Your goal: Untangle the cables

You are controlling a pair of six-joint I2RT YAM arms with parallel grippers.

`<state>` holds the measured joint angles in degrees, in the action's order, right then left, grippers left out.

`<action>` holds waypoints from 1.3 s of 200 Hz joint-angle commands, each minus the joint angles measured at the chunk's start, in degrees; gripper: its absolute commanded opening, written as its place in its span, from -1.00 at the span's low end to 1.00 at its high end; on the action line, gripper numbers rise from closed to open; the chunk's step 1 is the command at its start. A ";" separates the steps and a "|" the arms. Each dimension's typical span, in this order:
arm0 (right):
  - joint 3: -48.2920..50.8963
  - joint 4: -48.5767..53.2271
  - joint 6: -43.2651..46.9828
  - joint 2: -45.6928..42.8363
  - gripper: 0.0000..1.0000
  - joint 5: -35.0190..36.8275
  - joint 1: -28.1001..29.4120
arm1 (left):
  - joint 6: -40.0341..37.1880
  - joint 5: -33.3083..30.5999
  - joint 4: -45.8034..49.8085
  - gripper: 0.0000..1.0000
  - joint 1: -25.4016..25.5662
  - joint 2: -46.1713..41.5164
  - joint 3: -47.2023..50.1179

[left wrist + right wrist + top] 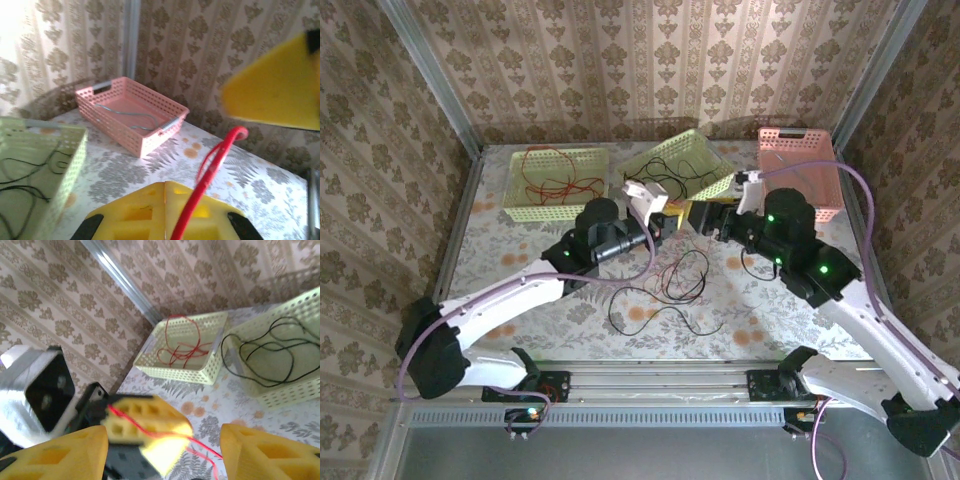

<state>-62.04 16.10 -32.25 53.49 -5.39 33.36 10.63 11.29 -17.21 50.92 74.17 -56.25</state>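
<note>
**A:** Cables point(670, 285): position?

**B:** A loose tangle of black and red loops lies on the table point(760, 320), between the two arms and in front of the baskets. One red cable point(192, 205) is off the surface, up at the left pincer point(166, 210). I cannot tell whether its lower end runs into the tangle.

**A:** Left pincer?

**B:** Its fingers are together, clamped on that red cable. The strand comes out between the yellow fingers and curls into a small loop above them.

**A:** Right pincer point(164, 445)?

**B:** Its fingers are well apart and hold nothing. It faces the left pincer at close range. In the right wrist view the left pincer's yellow tips sit in the gap, with the red cable trailing down from them toward the table.

**A:** Further out?

**B:** Three baskets stand along the far side of the table.
- The left green basket point(525, 205) has red cables point(175, 356) coiled inside.
- The middle green basket point(710, 155) is turned at an angle and has black cables point(250, 346) looped inside.
- The pink basket point(820, 195), on the right, has one pale cable point(130, 114) lying along its bottom.

**A:** Does the tangle touch any basket?

**B:** It lies apart from the left and pink baskets. For the middle basket I cannot tell, because the pincers cover that spot.
</note>
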 commanded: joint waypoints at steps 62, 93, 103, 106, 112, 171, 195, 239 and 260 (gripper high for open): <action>25.15 -9.25 0.84 -5.08 0.26 2.38 -0.05 | -3.94 -1.82 14.95 -1.00 -8.84 -6.11 -18.08; 28.85 -11.63 -0.07 -3.18 0.27 3.60 -0.06 | -5.17 -3.41 17.78 -1.00 -13.86 -5.01 -26.67; 29.98 -13.82 -0.04 -2.60 0.28 3.22 -0.14 | -4.05 -2.84 18.08 -1.00 -16.26 -4.36 -29.29; 30.26 -14.67 -0.08 -2.32 0.29 2.82 -0.11 | -3.75 -2.49 18.21 -1.00 -16.81 -4.19 -30.14; 30.84 -16.77 -0.01 -1.22 0.30 2.09 -0.06 | -2.88 -1.81 18.87 -1.00 -17.80 -3.65 -31.67; 23.25 -29.18 3.17 18.24 0.40 -6.98 2.00 | -0.61 -0.15 21.60 -1.00 -19.75 -1.87 -39.68; 15.93 -29.83 4.91 28.26 0.40 -8.39 5.39 | 0.16 0.28 21.93 -1.00 -20.54 -1.40 -41.49; 11.16 -39.15 8.21 40.38 0.47 -10.77 11.85 | 2.14 1.23 22.87 -1.00 -22.36 -0.61 -43.51; 12.07 -41.80 18.02 41.85 0.55 -4.63 16.08 | 2.64 1.94 23.31 -1.00 -23.13 -0.86 -43.52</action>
<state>-50.09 -19.70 -24.97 93.97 -13.54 45.41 11.16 11.49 4.84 28.77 73.34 -97.78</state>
